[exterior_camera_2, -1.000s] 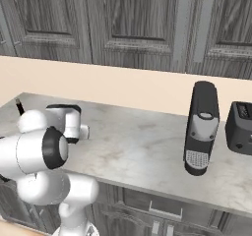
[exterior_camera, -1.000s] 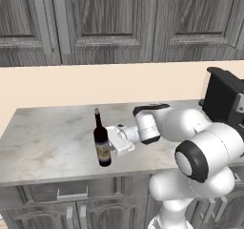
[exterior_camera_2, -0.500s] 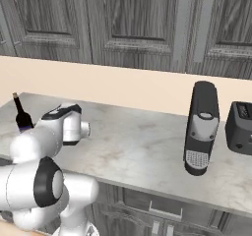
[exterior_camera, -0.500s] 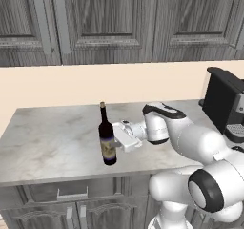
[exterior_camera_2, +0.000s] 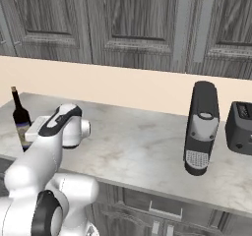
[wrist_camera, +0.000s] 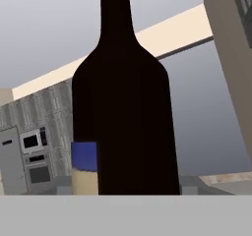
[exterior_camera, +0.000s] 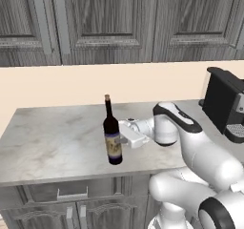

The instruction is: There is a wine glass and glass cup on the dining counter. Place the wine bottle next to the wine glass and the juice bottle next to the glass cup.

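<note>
Step in hand: wine bottle transfer. The gripper (exterior_camera: 122, 140) is clamped on the wine bottle (exterior_camera: 112, 137), held upright above the wall counter (exterior_camera: 52, 137) front edge. Next: carry it level to the wine glass.

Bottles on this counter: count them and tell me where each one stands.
1. The wine bottle stands upright near the counter's front edge, in the pincer. Others may be out of frame.
</note>
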### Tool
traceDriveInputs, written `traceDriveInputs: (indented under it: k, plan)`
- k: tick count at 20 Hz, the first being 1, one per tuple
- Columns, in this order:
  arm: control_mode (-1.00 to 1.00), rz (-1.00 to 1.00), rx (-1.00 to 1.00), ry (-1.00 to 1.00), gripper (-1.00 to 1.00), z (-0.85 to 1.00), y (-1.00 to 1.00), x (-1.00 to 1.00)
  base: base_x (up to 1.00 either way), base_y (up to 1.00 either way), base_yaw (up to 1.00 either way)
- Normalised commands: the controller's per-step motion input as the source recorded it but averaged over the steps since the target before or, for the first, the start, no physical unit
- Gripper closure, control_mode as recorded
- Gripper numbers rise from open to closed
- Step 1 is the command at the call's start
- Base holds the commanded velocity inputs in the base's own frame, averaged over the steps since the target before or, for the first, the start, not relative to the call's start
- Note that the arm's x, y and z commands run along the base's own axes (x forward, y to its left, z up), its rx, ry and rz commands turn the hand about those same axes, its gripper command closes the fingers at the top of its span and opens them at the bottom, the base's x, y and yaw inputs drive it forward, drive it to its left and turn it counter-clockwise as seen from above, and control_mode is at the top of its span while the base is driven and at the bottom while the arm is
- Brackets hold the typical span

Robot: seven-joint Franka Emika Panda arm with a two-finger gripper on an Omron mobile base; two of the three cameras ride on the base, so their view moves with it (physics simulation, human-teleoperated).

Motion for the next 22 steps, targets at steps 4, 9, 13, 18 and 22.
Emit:
traceDriveInputs:
  k: [4, 9, 13, 18, 22]
  plan:
    - [-1.0, 0.01, 0.0, 0.0, 1.0, 0.27, -0.16, -0.16, 0.0, 0.0, 0.0]
    - [-1.0, 0.0, -0.02, 0.0, 1.0, 0.19, -0.16, -0.09, 0.0, 0.0, 0.0]
    - [-1.0, 0.0, 0.0, 0.0, 1.0, 0.15, -0.23, -0.1, 0.0, 0.0, 0.0]
    - [-1.0, 0.0, 0.0, 0.0, 1.0, 0.13, -0.28, -0.12, 0.0, 0.0, 0.0]
    - [-1.0, 0.0, 0.0, -0.01, 1.0, 0.15, -0.18, -0.1, 0.0, 0.0, 0.0]
